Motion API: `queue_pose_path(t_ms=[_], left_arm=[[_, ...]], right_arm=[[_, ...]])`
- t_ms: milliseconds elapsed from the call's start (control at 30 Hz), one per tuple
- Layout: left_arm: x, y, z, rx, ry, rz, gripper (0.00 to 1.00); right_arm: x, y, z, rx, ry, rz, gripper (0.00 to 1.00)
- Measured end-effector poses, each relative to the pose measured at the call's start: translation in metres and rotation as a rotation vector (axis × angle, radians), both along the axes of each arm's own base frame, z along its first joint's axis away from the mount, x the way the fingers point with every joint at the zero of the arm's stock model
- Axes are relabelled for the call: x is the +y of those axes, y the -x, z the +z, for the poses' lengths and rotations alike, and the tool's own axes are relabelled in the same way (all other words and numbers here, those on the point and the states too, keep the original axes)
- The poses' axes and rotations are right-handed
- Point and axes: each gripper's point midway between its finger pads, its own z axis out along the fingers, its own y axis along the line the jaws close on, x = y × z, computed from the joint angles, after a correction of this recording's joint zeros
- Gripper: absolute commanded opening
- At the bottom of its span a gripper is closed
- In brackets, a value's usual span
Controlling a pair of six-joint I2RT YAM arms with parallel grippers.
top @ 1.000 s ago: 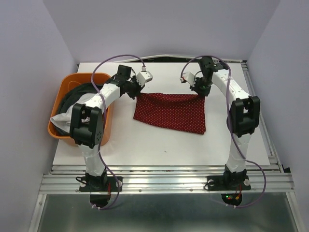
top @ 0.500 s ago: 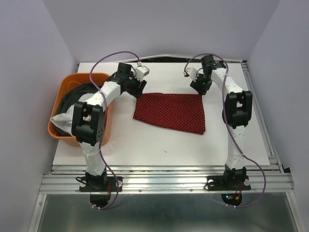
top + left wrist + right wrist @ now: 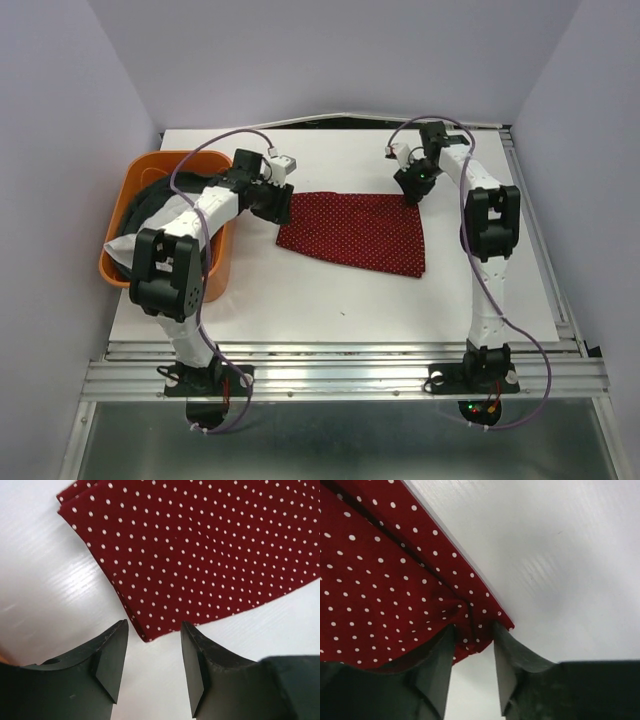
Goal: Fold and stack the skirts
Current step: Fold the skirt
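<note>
The red skirt (image 3: 355,230) with tiny white dots lies flat and folded on the white table (image 3: 330,295). My left gripper (image 3: 280,205) hovers at its far left corner. In the left wrist view that gripper (image 3: 153,625) is open, and the red skirt (image 3: 200,555) has a corner just beyond the fingertips, untouched. My right gripper (image 3: 410,190) is at the far right corner. In the right wrist view it (image 3: 473,627) stands open, and a rumpled corner of the red skirt (image 3: 380,580) lies between the tips. The dark grey skirt (image 3: 150,198) and the white skirt (image 3: 125,245) sit in the basket.
The orange basket (image 3: 118,268) stands at the table's left edge, beside my left arm. Purple-grey walls close in the back and sides. A metal rail (image 3: 340,375) runs along the near edge by the arm bases.
Both grippers were shut on the skirt's far corners and have opened. The far edge now lies flat. My left arm has swung back toward the basket, the right slightly away.
</note>
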Motion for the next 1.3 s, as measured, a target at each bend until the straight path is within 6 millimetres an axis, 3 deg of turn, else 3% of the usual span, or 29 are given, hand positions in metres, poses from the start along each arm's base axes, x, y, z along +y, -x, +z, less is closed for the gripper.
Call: queue_pose_path(t_ms=[67,200,300,400,467,700,833,1100,1233,1300], left_arm=[[-0.002,-0.017,0.0,-0.015,-0.017,-0.013,0.57],[-0.014,-0.087,0.021,-0.15,-0.051,-0.049,0.54],[-0.024,-0.137,0.037,-0.252,-0.06,-0.059,0.54],[-0.032,-0.16,0.039,-0.291,-0.056,-0.085,0.54],[-0.038,-0.162,0.033,-0.285,-0.045,-0.132,0.56],[-0.059,-0.132,0.013,-0.217,0.012,-0.318,0.57],[-0.063,-0.126,0.005,-0.203,0.014,-0.359,0.57],[-0.061,-0.131,-0.049,-0.124,-0.037,-0.362,0.63],[-0.057,-0.137,-0.061,-0.112,-0.056,-0.318,0.44],[-0.057,-0.14,-0.06,-0.112,-0.058,-0.299,0.31]], right_arm=[[0.001,0.0,-0.004,0.013,-0.006,-0.02,0.22],[0.0,-0.006,-0.005,0.012,-0.022,-0.087,0.01],[-0.002,-0.019,-0.002,-0.029,-0.032,-0.14,0.01],[-0.004,-0.029,0.0,-0.063,-0.037,-0.17,0.01],[-0.005,-0.034,0.002,-0.081,-0.035,-0.185,0.01],[-0.005,-0.043,0.005,-0.119,-0.038,-0.201,0.01],[-0.007,-0.049,0.006,-0.14,-0.035,-0.213,0.01],[-0.012,-0.064,0.011,-0.205,-0.014,-0.233,0.01],[-0.013,-0.074,0.004,-0.234,-0.01,-0.238,0.01],[-0.012,-0.08,-0.003,-0.248,-0.007,-0.24,0.07]])
